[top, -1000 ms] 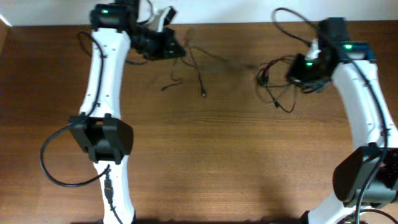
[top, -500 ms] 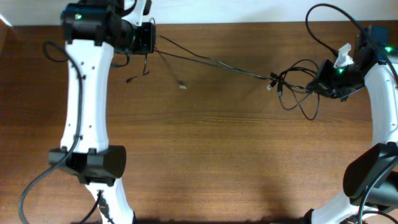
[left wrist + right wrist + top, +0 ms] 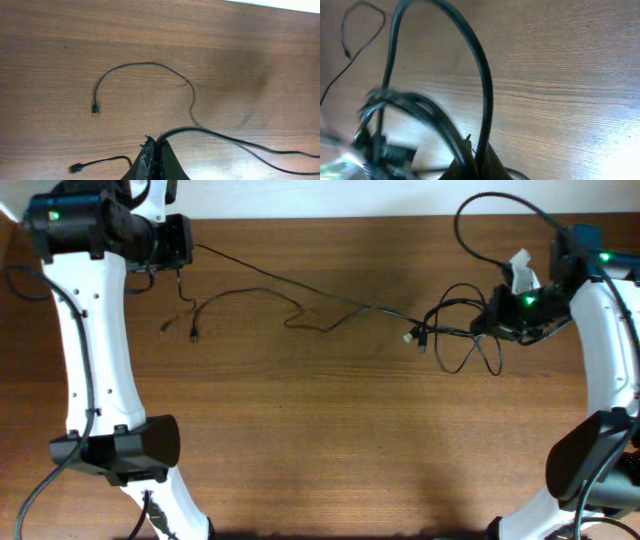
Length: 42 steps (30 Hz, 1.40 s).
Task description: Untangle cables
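Note:
Thin black cables (image 3: 300,298) stretch across the wooden table between my two grippers. My left gripper (image 3: 182,248) at the far left is shut on one cable (image 3: 210,134); loose ends with small plugs (image 3: 94,108) hang and lie below it. My right gripper (image 3: 492,323) at the right is shut on a bunch of looped cables (image 3: 455,330), with a silver-tipped plug (image 3: 412,338) at the bunch's left. In the right wrist view thick-looking black loops (image 3: 480,65) rise from the shut jaws (image 3: 472,155).
The wooden table (image 3: 330,440) has a white wall edge (image 3: 480,210) along its far side. The arms' own thicker black cables arc above the right arm and beside the left arm base (image 3: 40,480).
My left gripper has moved further left and the right gripper slightly left. The stretched cable now sags, with more loose cord lying on the table at the left.

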### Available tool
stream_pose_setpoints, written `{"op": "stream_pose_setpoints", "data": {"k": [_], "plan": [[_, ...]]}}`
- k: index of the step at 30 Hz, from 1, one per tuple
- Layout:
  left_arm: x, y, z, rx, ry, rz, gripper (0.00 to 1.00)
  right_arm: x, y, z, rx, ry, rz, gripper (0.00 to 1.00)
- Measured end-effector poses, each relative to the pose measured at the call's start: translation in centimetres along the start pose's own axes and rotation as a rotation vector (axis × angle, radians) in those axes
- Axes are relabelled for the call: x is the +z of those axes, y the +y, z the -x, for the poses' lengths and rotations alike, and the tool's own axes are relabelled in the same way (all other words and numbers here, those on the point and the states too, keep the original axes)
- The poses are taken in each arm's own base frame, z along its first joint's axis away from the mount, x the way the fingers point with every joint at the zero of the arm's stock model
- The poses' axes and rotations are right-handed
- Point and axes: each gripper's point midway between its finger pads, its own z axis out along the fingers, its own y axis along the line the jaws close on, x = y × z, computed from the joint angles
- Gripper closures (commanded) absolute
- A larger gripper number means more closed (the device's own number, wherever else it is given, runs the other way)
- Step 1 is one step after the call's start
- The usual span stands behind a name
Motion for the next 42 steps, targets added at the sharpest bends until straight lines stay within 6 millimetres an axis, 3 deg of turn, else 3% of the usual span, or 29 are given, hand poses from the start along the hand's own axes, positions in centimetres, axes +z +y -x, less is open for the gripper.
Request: {"op": "stream_pose_setpoints", "data": {"k": [2,6,8,12,13,15,16,17,20,22,23,26,28,30,32,34,42], "plan": [[0.1,-0.6,-0.3,0.014,0.012,-0.02,0.95,0.8,1.2,-0.4,-0.042,0.022,-0.012,0.91],[1.3,-4.5,-1.4,0.09,0.057,-0.075,0.88,3.2,5.8,-0.9,-0.117,0.036,-0.013,0.91],[2.8,-5.4,-2.3,0.103,0.098,-0.092,0.84,4.4,7.9,-1.4,-0.12,0.039,-0.025,0.91],[8.0,-7.8,-5.1,0.118,0.196,-0.201,0.69,6.5,11.6,-1.7,-0.116,0.0,-0.065,0.89],[9.3,-8.5,-6.1,0.124,0.227,-0.222,0.64,7.0,12.6,-2.0,-0.116,-0.005,-0.067,0.81],[12.1,-10.0,-9.3,0.142,0.31,-0.258,0.53,7.7,14.2,-2.7,-0.132,-0.005,-0.065,0.22],[12.9,-10.7,-10.2,0.153,0.331,-0.274,0.5,7.9,14.6,-3.1,-0.132,0.0,-0.063,0.09],[13.5,-11.4,-10.8,0.163,0.338,-0.291,0.49,8.0,14.8,-3.3,-0.132,0.003,-0.066,0.07],[14.2,-13.0,-11.6,0.186,0.345,-0.32,0.49,7.4,13.1,-2.3,-0.075,-0.017,-0.096,0.06],[14.3,-14.1,-11.4,0.213,0.323,-0.335,0.48,6.0,9.8,-0.2,0.02,-0.062,-0.117,0.05],[14.4,-14.9,-11.5,0.231,0.319,-0.344,0.46,4.6,7.0,1.4,0.091,-0.098,-0.132,0.04],[14.7,-19.8,-11.8,0.351,0.259,-0.406,0.45,2.2,1.9,2.9,0.199,-0.141,-0.167,0.04],[15.4,-23.4,-12.8,0.432,0.238,-0.455,0.45,1.5,0.4,3.0,0.219,-0.143,-0.181,0.04],[18.6,-26.1,-15.5,0.504,0.285,-0.477,0.45,1.5,0.3,2.7,0.194,-0.128,-0.186,0.04],[22.3,-26.0,-17.8,0.525,0.345,-0.435,0.44,1.5,0.2,2.5,0.181,-0.121,-0.188,0.04],[24.7,-25.1,-18.9,0.532,0.378,-0.386,0.42,1.5,0.2,2.5,0.166,-0.119,-0.19,0.05],[29.2,-22.9,-20.2,0.598,0.398,-0.297,0.43,1.5,0.2,2.4,0.16,-0.116,-0.191,0.04]]}}
